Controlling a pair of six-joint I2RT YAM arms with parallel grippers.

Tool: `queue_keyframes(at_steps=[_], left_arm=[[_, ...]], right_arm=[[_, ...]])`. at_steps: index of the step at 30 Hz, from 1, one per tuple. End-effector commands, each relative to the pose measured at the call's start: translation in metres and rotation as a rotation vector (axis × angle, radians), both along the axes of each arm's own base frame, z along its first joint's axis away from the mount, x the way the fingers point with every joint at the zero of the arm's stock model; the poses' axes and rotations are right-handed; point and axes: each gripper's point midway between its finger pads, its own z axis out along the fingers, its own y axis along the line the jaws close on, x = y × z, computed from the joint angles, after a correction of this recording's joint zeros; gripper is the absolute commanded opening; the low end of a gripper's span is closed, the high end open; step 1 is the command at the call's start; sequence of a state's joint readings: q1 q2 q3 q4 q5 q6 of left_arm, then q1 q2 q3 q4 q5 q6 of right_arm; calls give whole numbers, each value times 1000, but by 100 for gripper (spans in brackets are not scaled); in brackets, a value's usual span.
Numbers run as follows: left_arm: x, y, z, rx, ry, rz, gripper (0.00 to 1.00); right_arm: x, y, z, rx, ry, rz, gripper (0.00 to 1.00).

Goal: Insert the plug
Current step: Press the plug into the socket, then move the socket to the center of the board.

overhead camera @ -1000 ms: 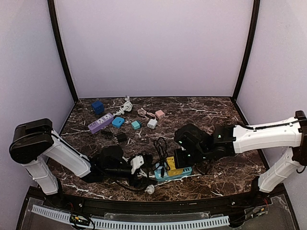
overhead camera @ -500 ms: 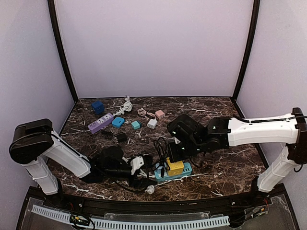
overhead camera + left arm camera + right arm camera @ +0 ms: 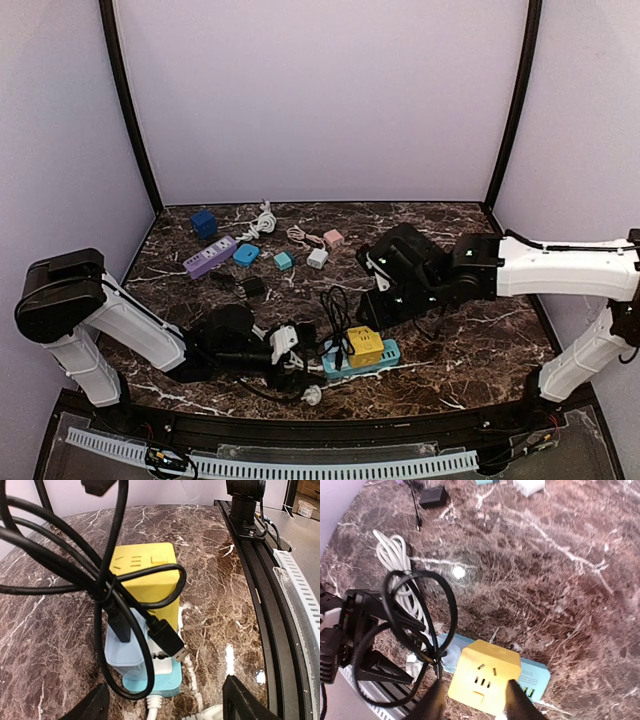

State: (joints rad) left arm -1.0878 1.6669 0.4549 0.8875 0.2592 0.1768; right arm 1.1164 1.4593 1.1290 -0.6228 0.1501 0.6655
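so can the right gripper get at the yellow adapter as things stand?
Probably yes. The right gripper hangs open facing the yellow adapter, whose top shows bare. Only the black cable loops at one side and might brush a finger.

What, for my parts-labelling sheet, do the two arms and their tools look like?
Both arms, left arm and right arm, have white shells with bulky black joint housings. A thin black cable runs along the right arm. The left tool and right tool are black; small green lights dot the right one's body.

Marble table (image 3: 470, 350), teal strip (image 3: 390, 351), perhaps white adapter (image 3: 317, 258)
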Motion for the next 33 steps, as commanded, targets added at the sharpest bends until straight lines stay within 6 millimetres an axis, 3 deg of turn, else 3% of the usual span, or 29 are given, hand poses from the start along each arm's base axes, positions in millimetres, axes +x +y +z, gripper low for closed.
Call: queue_keyframes(at_steps=[1, 3, 5, 9, 11, 14, 23, 33], left_arm=[[1, 8, 15, -11, -81, 14, 70], [2, 14, 17, -3, -98, 27, 70], [1, 20, 16, 11, -95, 35, 71], [2, 33, 11, 40, -49, 92, 72], [3, 39, 11, 36, -33, 122, 73], [4, 46, 9, 40, -27, 153, 73], [11, 55, 5, 46, -37, 212, 73], [13, 54, 4, 48, -49, 214, 72]], right_arm=[[7, -13, 49, -5, -220, 304, 77], [3, -15, 53, -21, -361, 506, 92], [-1, -11, 56, 2, -508, 702, 97], [-5, -4, 47, 1, -678, 990, 99], [3, -2, 34, -59, -676, 1067, 99], [-2, 2, 6, -88, -624, 1194, 99], [-14, 5, -45, -89, -447, 1330, 95], [-12, 2, -63, -62, -369, 1283, 68]])
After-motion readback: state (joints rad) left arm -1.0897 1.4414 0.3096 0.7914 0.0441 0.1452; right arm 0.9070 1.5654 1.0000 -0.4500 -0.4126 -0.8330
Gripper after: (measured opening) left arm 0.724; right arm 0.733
